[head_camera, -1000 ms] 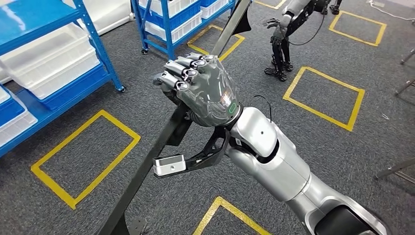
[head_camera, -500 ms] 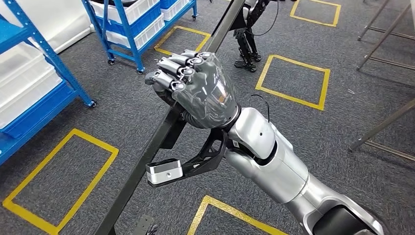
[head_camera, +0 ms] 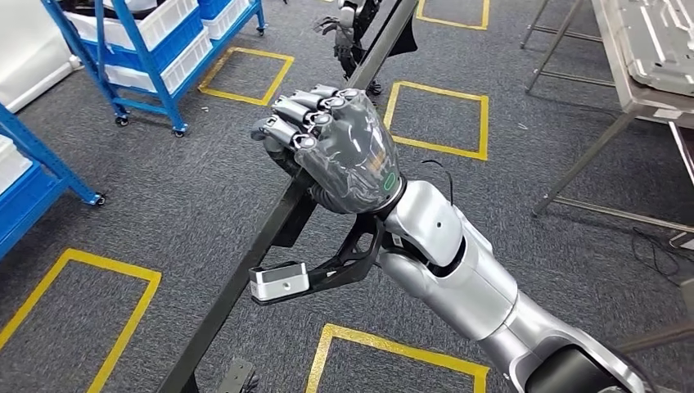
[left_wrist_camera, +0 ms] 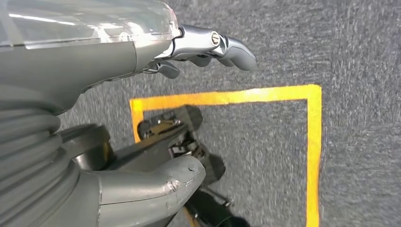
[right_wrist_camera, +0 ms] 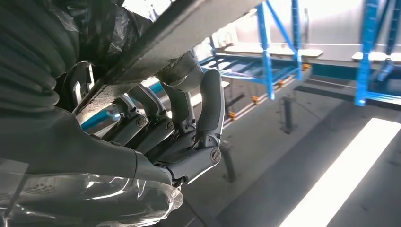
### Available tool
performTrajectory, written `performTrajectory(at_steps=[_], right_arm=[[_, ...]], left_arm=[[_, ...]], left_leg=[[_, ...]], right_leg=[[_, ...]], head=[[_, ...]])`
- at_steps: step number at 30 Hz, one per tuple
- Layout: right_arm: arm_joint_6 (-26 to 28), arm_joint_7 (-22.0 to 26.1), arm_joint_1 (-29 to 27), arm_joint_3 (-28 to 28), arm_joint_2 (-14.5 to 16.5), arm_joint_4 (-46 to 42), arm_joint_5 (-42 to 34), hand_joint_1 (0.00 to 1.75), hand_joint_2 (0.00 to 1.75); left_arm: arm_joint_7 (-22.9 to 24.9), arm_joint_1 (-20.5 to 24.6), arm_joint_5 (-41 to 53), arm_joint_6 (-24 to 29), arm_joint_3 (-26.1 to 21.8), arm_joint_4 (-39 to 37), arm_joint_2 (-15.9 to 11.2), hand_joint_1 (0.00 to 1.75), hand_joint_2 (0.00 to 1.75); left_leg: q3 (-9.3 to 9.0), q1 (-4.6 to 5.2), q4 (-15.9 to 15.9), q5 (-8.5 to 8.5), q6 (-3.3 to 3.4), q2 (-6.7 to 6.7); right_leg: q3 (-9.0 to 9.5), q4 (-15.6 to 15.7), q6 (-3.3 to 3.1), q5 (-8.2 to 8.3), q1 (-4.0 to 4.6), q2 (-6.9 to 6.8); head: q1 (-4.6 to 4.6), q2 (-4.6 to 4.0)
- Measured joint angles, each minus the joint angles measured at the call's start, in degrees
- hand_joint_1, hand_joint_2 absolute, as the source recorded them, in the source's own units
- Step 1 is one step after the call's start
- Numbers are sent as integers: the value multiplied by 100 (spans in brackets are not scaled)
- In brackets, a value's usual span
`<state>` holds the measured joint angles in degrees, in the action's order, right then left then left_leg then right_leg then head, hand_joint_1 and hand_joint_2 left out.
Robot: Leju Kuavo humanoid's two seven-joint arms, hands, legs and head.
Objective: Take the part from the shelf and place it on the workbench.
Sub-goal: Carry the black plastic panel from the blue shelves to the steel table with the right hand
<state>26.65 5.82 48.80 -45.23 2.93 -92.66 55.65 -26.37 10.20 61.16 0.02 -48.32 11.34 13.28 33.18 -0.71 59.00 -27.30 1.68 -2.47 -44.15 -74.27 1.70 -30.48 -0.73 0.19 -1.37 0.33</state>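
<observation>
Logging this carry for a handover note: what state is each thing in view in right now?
Right robot hand: fingers wrapped around the long dark part, gripping it.
Long dark part: held off the floor, tilted diagonally.
Left robot hand: hanging over the carpet, holding nothing, fingers slightly curled.
Workbench: metal sheets lying on it.
Blue shelf: white bins sitting on its levels.

black part, grey hand, seemingly speckled carpet
</observation>
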Motion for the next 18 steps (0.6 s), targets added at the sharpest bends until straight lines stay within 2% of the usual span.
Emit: performTrajectory(at_steps=[1, 3, 4, 5, 6, 7, 8, 9, 10, 11, 12, 13, 14, 15, 16, 17, 18], right_arm=[[-2, -1, 3, -1, -2, 9, 1, 175, 175], [-8, -2, 23, 0, -1, 18, 4, 175, 175], [-10, -4, 35, 0, 3, 24, 15, 175, 175], [-4, -6, 37, 0, 5, 33, 49, 175, 175], [17, -3, 18, 0, 6, 49, 107, 175, 175], [60, 7, -27, 1, 5, 68, 183, 175, 175], [136, 33, -94, 1, 1, 96, 270, 175, 175], [226, 64, -165, 1, -1, 138, 349, 175, 175], [320, 98, -233, 0, 2, 194, 413, 175, 175], [397, 126, -291, 0, 5, 257, 460, 175, 175], [441, 142, -340, -1, 9, 327, 489, 175, 175], [462, 155, -387, -1, 13, 396, 505, 175, 175], [465, 160, -429, -1, 13, 457, 513, 175, 175], [465, 164, -464, -1, 14, 514, 519, 175, 175], [465, 167, -487, 0, 19, 561, 521, 175, 175], [465, 169, -501, 0, 30, 599, 525, 175, 175], [467, 174, -505, 0, 44, 632, 527, 175, 175]], left_arm=[[1, 11, -1, 0, 6, 0, -1, 0, 175], [1, 36, -1, 1, 18, 0, -1, 0, 175], [1, 45, -2, 1, 22, 0, -1, 0, 175], [1, 52, -3, 1, 26, 0, 0, 0, 175], [2, 59, -3, -1, 32, 0, 1, 0, 175], [3, 67, 1, -2, 43, 0, 7, 0, 175], [5, 78, 9, -4, 58, 0, 13, 0, 175], [8, 86, 23, -5, 77, 0, 19, 0, 175], [13, 90, 39, -7, 93, 0, 26, 0, 175], [19, 88, 54, -8, 104, 0, 26, 0, 175], [23, 76, 64, -8, 111, 0, 27, 0, 175], [28, 59, 67, -8, 114, 0, 28, 0, 175], [29, 45, 67, -6, 116, 0, 27, 0, 175], [29, 37, 66, -2, 118, 0, 27, 0, 175], [28, 38, 66, 3, 120, 0, 26, 0, 175], [28, 42, 65, 7, 123, 0, 25, 0, 175], [27, 48, 64, 10, 125, 0, 25, 0, 175]], left_leg=[[-9, 9, 0, -8, -1, -68], [-34, 30, 1, -33, -18, -179], [-44, 39, 0, -44, -35, -230], [-53, 47, -1, -56, -55, -283], [-67, 52, -10, -66, -75, -342], [-89, 50, -20, -80, -100, -398], [-108, 41, -7, -113, -127, -372], [-91, 31, 74, -187, -147, -273], [-11, 22, 278, -319, -165, -125], [130, 9, 594, -487, -176, 44], [318, 5, 979, -656, -186, 146], [499, 1, 1325, -770, -200, 188], [616, -3, 1518, -781, -214, 202], [644, -8, 1508, -683, -226, 207], [567, -21, 1274, -483, -237, 228], [429, -44, 911, -261, -250, 308], [291, -65, 573, -106, -263, 449]], right_leg=[[167, 295, -24, 171, 9, -38], [596, 1075, -102, 446, 88, -316], [733, 1337, -144, 507, 138, -433], [794, 1468, -177, 511, 183, -510], [798, 1488, -199, 508, 211, -479], [810, 1513, -225, 520, 205, -401], [836, 1552, -249, 535, 191, -337], [865, 1593, -283, 556, 170, -272], [892, 1631, -317, 577, 145, -207], [903, 1646, -338, 588, 132, -140], [902, 1645, -355, 592, 125, -62], [900, 1638, -360, 591, 122, 23], [899, 1624, -359, 588, 117, 113], [897, 1603, -354, 579, 108, 201], [896, 1569, -339, 563, 93, 289], [889, 1522, -315, 536, 75, 372], [866, 1464, -281, 508, 65, 449]], head=[[1, 0], [1, 0], [1, 0], [2, 0], [2, 0], [4, 0], [3, 0], [4, 0], [6, 0], [7, 0], [10, 0], [11, 0], [11, 0], [11, 0], [11, 0], [11, 0], [12, 0]])
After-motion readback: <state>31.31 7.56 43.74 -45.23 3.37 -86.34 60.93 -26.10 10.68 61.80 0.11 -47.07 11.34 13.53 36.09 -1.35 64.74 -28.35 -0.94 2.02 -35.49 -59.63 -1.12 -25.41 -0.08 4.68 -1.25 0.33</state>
